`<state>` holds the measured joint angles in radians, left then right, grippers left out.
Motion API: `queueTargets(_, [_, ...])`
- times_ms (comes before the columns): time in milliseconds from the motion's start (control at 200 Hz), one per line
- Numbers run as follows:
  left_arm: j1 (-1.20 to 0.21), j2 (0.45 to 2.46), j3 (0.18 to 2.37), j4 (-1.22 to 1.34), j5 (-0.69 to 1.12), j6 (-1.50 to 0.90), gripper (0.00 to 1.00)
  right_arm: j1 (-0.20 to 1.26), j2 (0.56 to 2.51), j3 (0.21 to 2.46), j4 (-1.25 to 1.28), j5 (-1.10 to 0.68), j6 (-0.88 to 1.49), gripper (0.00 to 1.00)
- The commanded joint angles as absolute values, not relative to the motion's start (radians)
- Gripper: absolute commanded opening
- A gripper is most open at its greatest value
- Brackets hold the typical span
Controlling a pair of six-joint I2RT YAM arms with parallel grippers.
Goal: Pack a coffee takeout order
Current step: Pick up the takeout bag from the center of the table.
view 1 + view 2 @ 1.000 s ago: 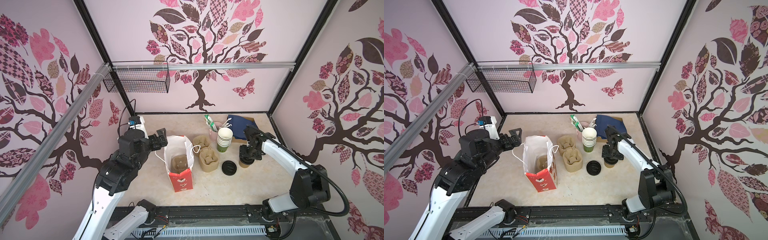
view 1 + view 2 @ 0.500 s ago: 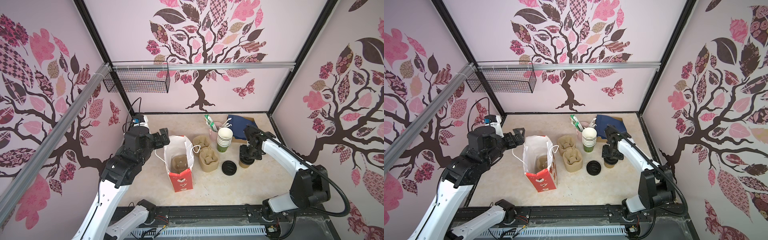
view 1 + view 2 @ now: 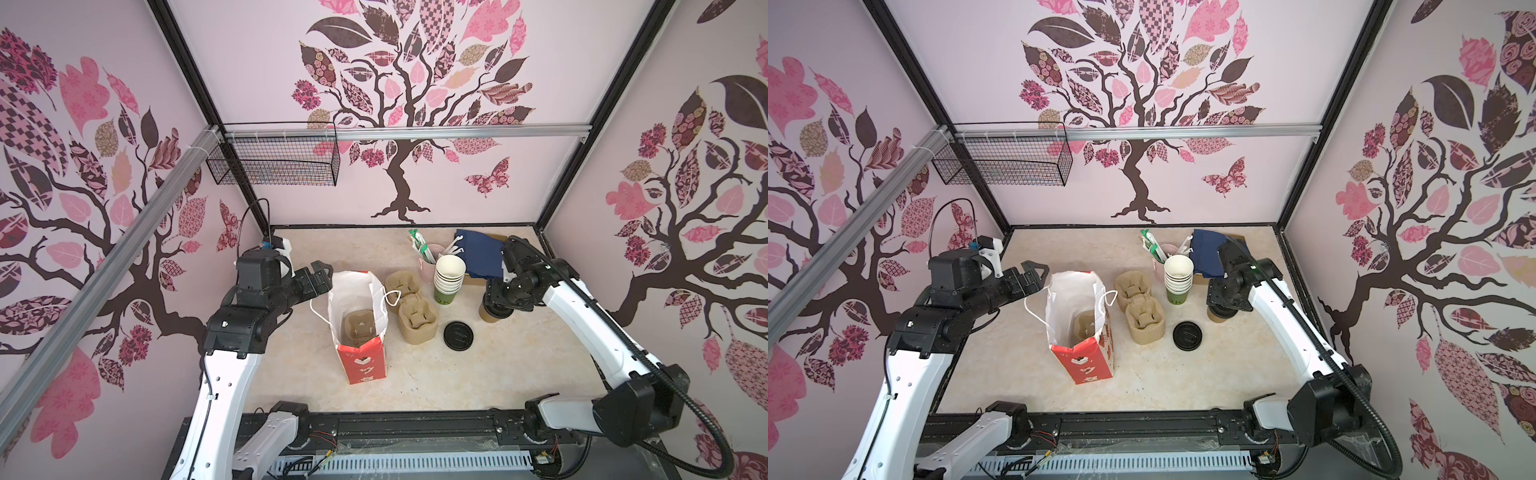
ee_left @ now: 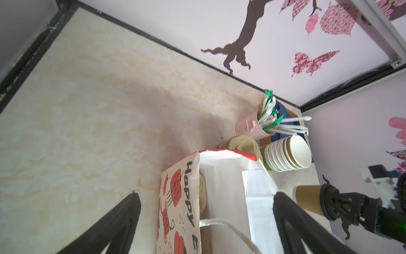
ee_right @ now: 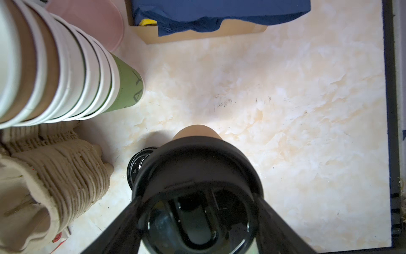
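A tan paper cup (image 3: 487,313) with a round black lid (image 5: 197,167) is held above the table at the right. My right gripper (image 3: 496,305) reaches down over it, fingers shut on the lid's sides. In the wrist view, that gripper (image 5: 197,198) has the lid filling the gap. A white and red paper bag (image 3: 359,316) stands open in the middle with one pulp carrier (image 3: 359,326) at its bottom. My left gripper (image 3: 322,274) hangs open at the bag's left rim, holding nothing. The navy napkin (image 3: 478,251) lies in a cardboard box at the back right.
A stack of pulp carriers (image 3: 417,318) sits right of the bag, with a loose black lid (image 3: 458,334) in front. Behind are stacked lidless cups (image 3: 449,276) and a pink cup of straws (image 3: 428,257). A wire basket (image 3: 274,162) hangs on the back left wall.
My left arm has shifted its wrist and elbow slightly while its open fingers stay by the bag's rim. The right arm and the cup have moved up.
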<state>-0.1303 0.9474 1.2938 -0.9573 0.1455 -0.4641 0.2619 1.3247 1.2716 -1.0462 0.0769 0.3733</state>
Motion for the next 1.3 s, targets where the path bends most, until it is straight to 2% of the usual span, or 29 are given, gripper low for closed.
queueTargets(0, [-0.125,0.938,1.296,-1.028,0.179,-0.424,0.98,0.268,1.287,1.304,-1.105,0.065,0.359,0.76])
queueTargets(175, [-0.125,1.008,1.356,-1.127,0.285,-0.330,0.98,0.268,1.282,1.302,-1.090,0.047,0.353,0.76])
queueTargets(395, [-0.125,1.055,1.390,-1.185,0.266,-0.304,0.97,0.268,1.270,1.283,-1.077,0.035,0.344,0.76])
queueTargets(430, [-0.125,1.064,1.387,-1.197,0.267,-0.297,0.92,0.268,1.272,1.280,-1.075,0.034,0.344,0.76])
queueTargets(525, [-0.126,1.077,1.368,-1.206,0.290,-0.279,0.64,0.268,1.273,1.277,-1.068,0.031,0.345,0.77])
queueTargets(600, [-0.126,1.086,1.359,-1.209,0.280,-0.276,0.48,0.268,1.279,1.285,-1.068,0.026,0.345,0.77])
queueTargets(785, [-0.126,1.095,1.368,-1.211,0.272,-0.277,0.34,0.268,1.275,1.293,-1.068,0.027,0.342,0.77])
queueTargets(975, [-0.126,1.098,1.373,-1.223,0.269,-0.272,0.09,0.268,1.268,1.288,-1.068,0.017,0.343,0.78])
queueTargets(1135, [-0.126,1.091,1.360,-1.214,0.262,-0.279,0.00,0.268,1.269,1.296,-1.070,0.013,0.342,0.77])
queueTargets(1296, [-0.125,1.063,1.337,-1.145,0.300,-0.321,0.00,0.268,1.274,1.305,-1.073,0.003,0.338,0.77])
